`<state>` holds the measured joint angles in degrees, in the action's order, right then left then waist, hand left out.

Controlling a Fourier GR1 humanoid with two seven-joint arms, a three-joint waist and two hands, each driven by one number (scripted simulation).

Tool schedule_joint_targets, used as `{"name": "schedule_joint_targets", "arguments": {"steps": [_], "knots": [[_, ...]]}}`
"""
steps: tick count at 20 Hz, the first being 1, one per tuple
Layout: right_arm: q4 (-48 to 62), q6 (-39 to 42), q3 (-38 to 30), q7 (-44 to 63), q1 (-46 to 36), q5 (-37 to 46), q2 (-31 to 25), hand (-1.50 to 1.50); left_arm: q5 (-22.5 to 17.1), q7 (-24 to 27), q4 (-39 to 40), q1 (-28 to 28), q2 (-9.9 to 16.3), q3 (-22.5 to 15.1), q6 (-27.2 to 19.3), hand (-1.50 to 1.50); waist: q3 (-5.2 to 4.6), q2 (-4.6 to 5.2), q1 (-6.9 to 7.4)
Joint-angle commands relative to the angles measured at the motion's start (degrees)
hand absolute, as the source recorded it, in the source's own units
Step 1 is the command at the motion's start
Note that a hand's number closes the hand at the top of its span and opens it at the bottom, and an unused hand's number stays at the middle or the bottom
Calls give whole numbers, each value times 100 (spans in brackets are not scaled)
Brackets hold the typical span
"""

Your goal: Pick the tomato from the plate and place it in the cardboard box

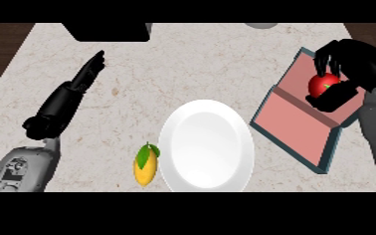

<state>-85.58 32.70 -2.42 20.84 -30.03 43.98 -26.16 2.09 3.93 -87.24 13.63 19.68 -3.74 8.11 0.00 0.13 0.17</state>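
One tomato [323, 83] inside the curled right hand [342, 64], above the cardboard box [294, 124].

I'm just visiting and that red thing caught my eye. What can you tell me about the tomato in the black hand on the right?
The round, glossy red tomato has a small green stem on top. The robot's black right hand curls round it, fingers above and thumb below, hiding part of it. It is held over the open box with pink floor and blue-grey walls, near its far end. Whether it touches the floor cannot be told. The white round plate stands to the left.
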Motion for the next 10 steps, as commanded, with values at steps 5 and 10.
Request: {"name": "schedule_joint_targets", "arguments": {"steps": [5, 10], "knots": [[498, 621, -105, -1268, 218, -533, -335, -150, 128, -221, -63, 149, -214, -5, -23, 0, 1, -10, -20], [421, -246, -1041, -2000, 139, -1369, 155, -150, 4, 105, 23, -167, -50, 158, 134, 0, 11, -9, -55]]}}
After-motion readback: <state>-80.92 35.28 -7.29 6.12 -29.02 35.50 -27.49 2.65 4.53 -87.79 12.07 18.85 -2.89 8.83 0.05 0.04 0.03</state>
